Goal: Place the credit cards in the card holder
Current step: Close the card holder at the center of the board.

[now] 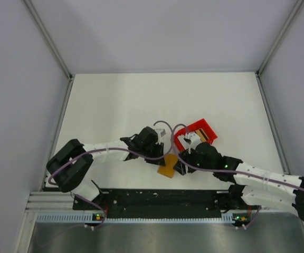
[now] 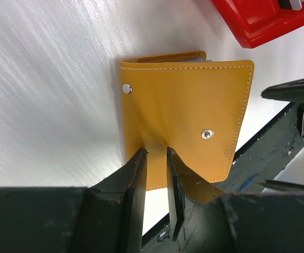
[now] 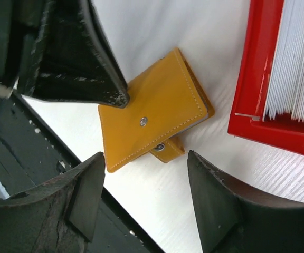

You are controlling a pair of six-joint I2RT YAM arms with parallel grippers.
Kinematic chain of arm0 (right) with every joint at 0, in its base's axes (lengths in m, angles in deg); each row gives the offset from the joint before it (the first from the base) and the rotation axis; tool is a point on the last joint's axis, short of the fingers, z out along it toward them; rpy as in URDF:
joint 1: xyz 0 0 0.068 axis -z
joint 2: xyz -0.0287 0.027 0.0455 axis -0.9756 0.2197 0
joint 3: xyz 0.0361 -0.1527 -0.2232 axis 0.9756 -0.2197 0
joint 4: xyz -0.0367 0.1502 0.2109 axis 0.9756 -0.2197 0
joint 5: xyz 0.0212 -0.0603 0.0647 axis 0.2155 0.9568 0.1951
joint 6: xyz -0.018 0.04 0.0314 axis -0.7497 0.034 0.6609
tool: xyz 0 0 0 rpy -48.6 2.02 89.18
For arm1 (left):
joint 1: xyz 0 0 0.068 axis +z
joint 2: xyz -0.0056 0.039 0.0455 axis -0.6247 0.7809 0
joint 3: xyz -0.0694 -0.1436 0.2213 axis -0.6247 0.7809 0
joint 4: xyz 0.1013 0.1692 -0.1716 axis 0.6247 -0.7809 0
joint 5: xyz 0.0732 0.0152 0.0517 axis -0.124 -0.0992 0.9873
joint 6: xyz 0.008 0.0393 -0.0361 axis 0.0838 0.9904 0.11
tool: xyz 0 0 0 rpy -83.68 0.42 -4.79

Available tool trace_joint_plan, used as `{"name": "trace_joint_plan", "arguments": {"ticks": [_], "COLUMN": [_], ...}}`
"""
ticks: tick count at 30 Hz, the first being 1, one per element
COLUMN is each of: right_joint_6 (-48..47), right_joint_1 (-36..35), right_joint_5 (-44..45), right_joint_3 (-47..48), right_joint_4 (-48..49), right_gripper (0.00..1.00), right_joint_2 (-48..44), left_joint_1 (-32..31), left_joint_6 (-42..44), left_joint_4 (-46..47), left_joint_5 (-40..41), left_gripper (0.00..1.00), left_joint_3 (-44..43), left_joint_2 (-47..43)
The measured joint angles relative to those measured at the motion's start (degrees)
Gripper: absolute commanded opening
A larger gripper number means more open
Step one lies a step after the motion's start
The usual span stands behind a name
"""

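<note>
The orange-brown card holder (image 1: 168,166) lies on the white table near the front rail, between the two grippers. In the left wrist view my left gripper (image 2: 156,154) is shut on a raised fold of the card holder's cover (image 2: 194,100), which has two metal snaps. A thin light-blue and grey card edge (image 2: 197,60) peeks out of its far side. My right gripper (image 3: 146,176) is open and empty just above the table, beside the card holder (image 3: 152,108) and its snap tab. No loose card lies on the table.
A red raised-rim tray (image 1: 191,125) stands just behind the right gripper, holding a stack of white cards (image 3: 300,58). The black front rail (image 1: 162,197) runs close by the card holder. The left finger (image 3: 78,63) crowds the right wrist view.
</note>
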Motion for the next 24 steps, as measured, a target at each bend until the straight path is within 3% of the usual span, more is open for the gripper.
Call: {"name": "trace_joint_plan", "arguments": {"ticks": [6,10,16,24], "right_joint_6": [-12.9,-18.6,-23.5,-27.0], "right_joint_1": [0.0,0.0,0.1,0.0], "right_joint_5": [-2.3,-5.0,-7.1,-7.9], "right_joint_3": [-8.3,-12.2,-13.9,-14.2], "right_joint_4": [5.8,9.0,14.1,22.2], "right_gripper": [0.69,0.68,0.65,0.62], "right_joint_2": [-10.8,-12.8,-10.1,0.3], "left_joint_1": [0.0,0.0,0.0,0.0], "left_joint_6": [0.4,1.2,1.7,2.4], "left_joint_4": [-0.1,-0.5,-0.8,-1.0], "left_joint_5": [0.1,0.1,0.0,-0.1], "left_gripper": [0.26,0.26,0.24,0.24], "left_joint_3": [0.0,-0.3,-0.9,-1.2], "left_joint_2": [0.0,0.0,0.0,0.0]}}
